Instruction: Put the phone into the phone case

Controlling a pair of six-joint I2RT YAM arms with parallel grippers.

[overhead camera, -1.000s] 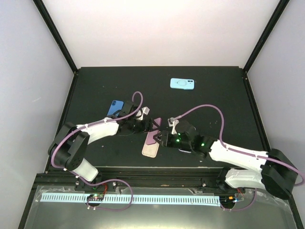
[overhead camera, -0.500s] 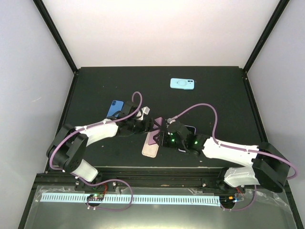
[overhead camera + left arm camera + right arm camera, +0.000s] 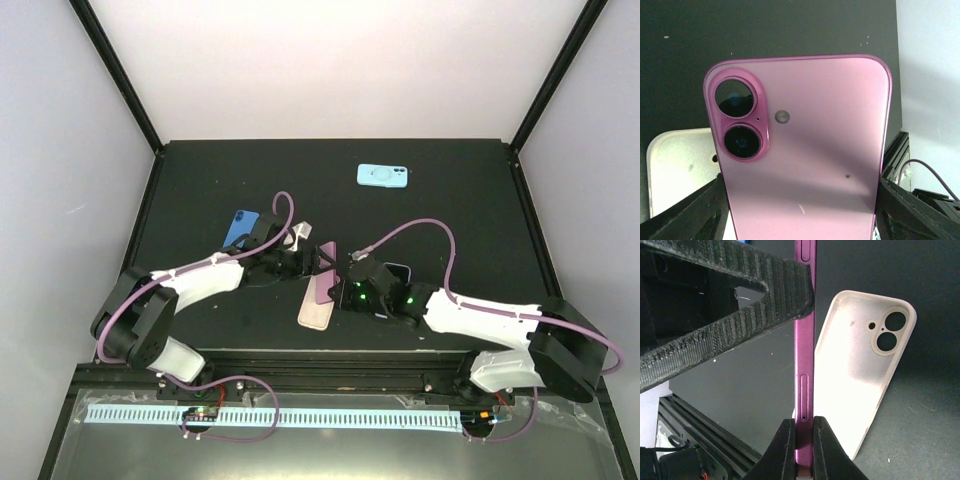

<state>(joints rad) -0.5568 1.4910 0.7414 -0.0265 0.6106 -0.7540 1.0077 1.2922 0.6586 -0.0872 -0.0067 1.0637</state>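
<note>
- Grasping phone [image 3: 805, 150] across its width with left gripper [image 3: 802, 215]; pinching its thin side edge with right gripper [image 3: 803, 432], clenched.
- Holding phone on edge off the table [image 3: 450, 230], near side, centre-left, just over case [image 3: 860, 365].
- Cannot tell whether phone touches case.
- Leaving case flat, open side up, empty.
- Judged roughly midway: pickup and approach done; tilting flat, lining up, pressing in not yet done.

Pink phone [image 3: 810, 150] back smooth w/ satin sheen, lenses [image 3: 737, 120] glossy; case [image 3: 855, 380] matt pale plastic; table [image 3: 480, 200] matt blk.
</note>
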